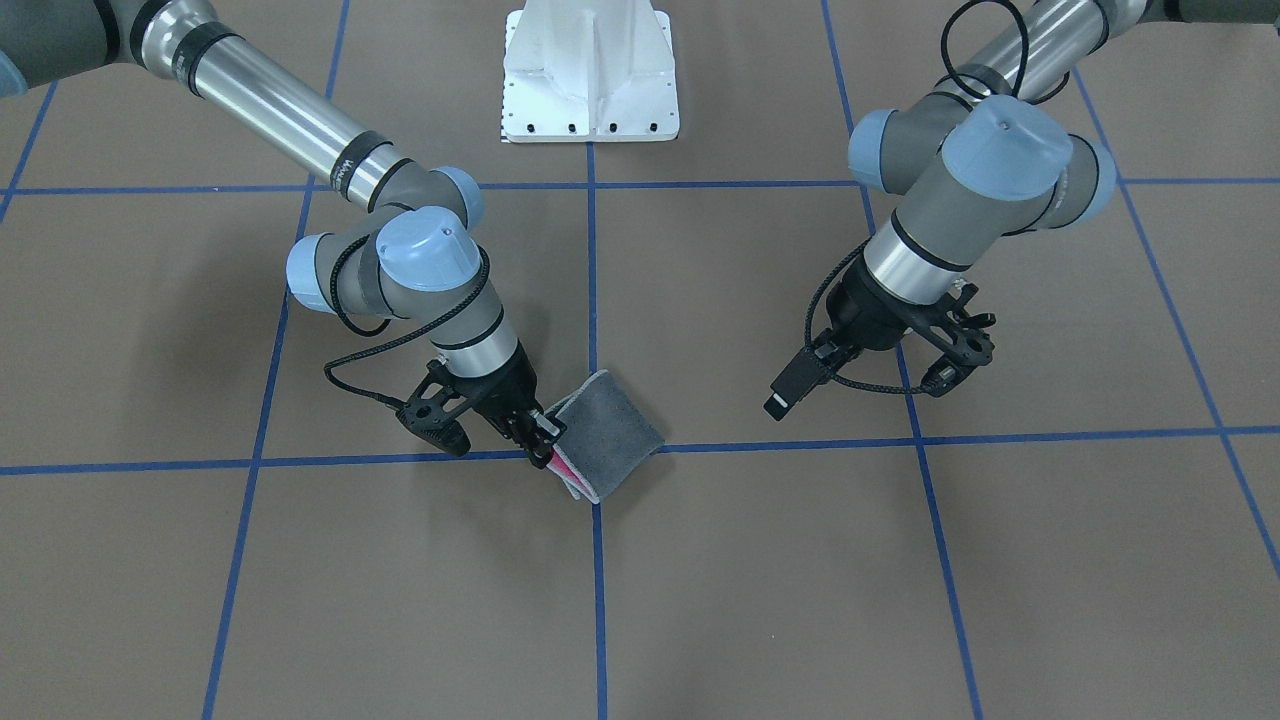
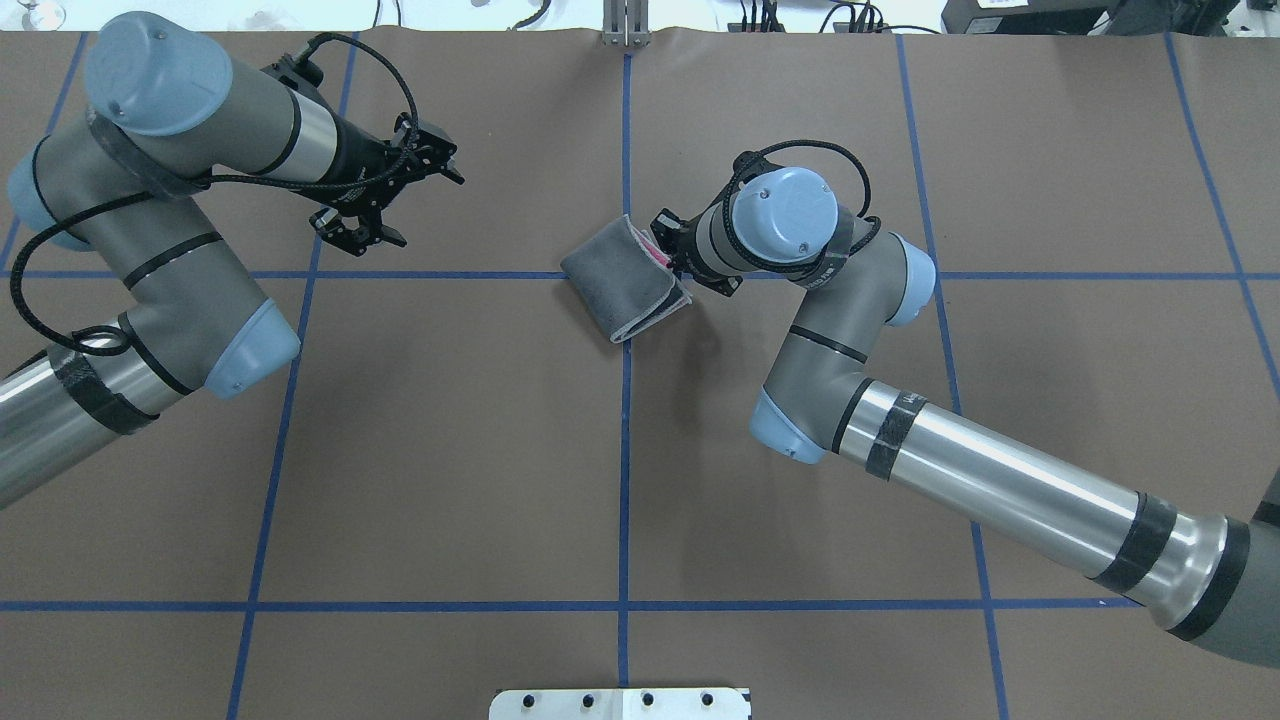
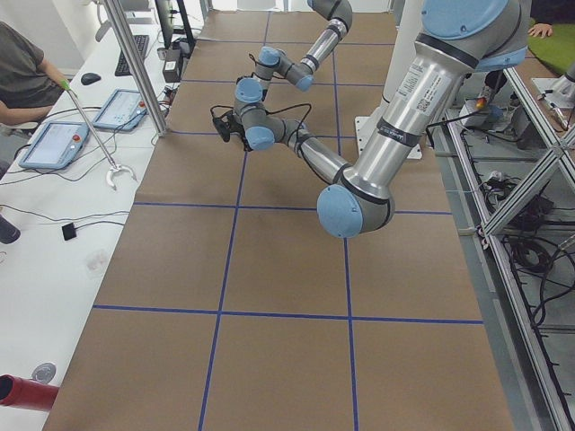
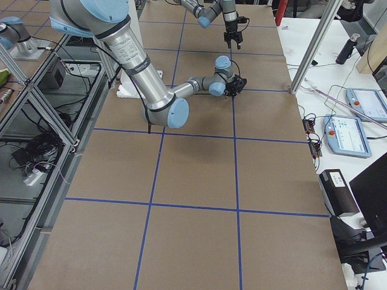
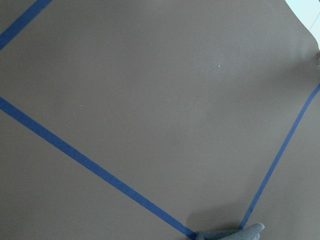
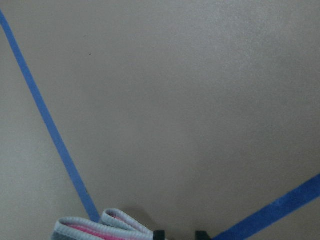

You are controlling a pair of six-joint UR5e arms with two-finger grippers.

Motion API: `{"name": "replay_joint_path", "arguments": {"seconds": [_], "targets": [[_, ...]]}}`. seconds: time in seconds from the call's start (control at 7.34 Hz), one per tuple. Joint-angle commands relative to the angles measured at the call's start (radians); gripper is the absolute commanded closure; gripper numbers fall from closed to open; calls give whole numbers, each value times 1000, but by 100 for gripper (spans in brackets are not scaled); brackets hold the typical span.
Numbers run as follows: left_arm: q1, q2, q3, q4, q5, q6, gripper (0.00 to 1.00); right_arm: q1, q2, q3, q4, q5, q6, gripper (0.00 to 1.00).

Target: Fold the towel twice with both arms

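Folded towel (image 2: 620, 280), grey outside, lies at table (image 2: 450, 450) centre. Seen from overhead, right gripper (image 2: 672, 258) is closing on its 3 o'clock edge; left gripper (image 2: 420, 205), spread wide, hangs well apart at 10 o'clock

We see bright, even overhead light across the brown table (image 2: 450, 450). The right arm (image 2: 1000, 490) casts a soft shadow and glints along its silver tube. The right wrist view looks soft, perhaps out of focus.
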Motion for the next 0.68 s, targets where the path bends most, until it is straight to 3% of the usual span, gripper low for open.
{"name": "replay_joint_path", "arguments": {"seconds": [0.0, 0.55], "targets": [[0, -4, 0, 1, 1, -1, 0, 0, -1, 26, -6, 0, 4, 100], [2, -5, -1, 1, 1, -8, 0, 2, -18, 65, -10, 0, 4, 100]]}}
